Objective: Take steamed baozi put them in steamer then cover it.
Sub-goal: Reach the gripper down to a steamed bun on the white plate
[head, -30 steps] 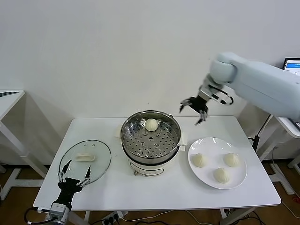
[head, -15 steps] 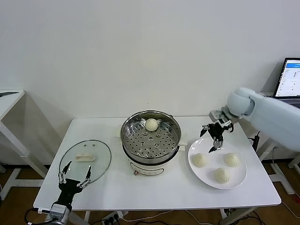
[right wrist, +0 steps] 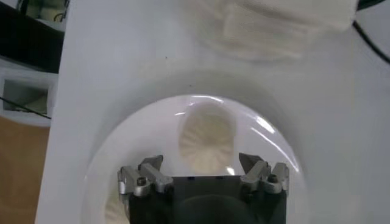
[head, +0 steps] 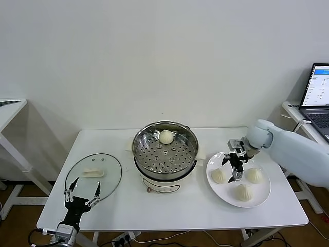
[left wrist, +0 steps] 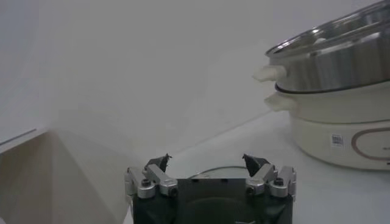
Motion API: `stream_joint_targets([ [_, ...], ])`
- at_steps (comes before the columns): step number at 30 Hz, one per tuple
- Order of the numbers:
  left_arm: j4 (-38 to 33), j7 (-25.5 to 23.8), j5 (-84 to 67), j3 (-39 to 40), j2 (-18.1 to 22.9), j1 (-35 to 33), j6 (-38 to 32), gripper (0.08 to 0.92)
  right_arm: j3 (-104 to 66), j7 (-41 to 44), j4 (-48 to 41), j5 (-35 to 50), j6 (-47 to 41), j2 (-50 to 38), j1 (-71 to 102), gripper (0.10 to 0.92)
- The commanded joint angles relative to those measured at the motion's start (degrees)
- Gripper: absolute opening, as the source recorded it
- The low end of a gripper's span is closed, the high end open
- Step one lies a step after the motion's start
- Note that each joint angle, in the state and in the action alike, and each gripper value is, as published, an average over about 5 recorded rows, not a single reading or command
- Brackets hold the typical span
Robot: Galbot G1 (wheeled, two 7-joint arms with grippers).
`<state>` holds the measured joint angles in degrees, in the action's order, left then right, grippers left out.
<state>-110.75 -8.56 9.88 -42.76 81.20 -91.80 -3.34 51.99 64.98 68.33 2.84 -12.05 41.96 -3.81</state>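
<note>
The steel steamer (head: 165, 152) stands mid-table with one baozi (head: 165, 136) on its perforated tray at the back. Three baozi lie on the white plate (head: 259, 194): the left one (head: 219, 175), the right one (head: 253, 175) and the front one (head: 242, 192). My right gripper (head: 231, 169) is open just above the plate, over the left baozi, which shows between its jaws in the right wrist view (right wrist: 206, 137). The glass cover (head: 93, 176) lies flat on the table at the left. My left gripper (head: 81, 193) is open and empty at the table's front left edge.
The steamer's side (left wrist: 332, 67) shows in the left wrist view. The steamer's cream side handle and base show beyond the plate in the right wrist view. A laptop (head: 314, 92) sits on a side table at far right.
My right gripper has swung from above the steamer's far right rim, rightward and down to just above the plate's left baozi. The left arm has not moved.
</note>
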Motion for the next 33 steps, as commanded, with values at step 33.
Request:
stream_joint_targets([
  [33, 0.5, 0.1, 0.4, 0.6, 0.3, 0.3, -0.3, 0.823, -4.6, -1.9, -1.5, -3.6, -1.2, 2.6, 4.8, 0.718],
])
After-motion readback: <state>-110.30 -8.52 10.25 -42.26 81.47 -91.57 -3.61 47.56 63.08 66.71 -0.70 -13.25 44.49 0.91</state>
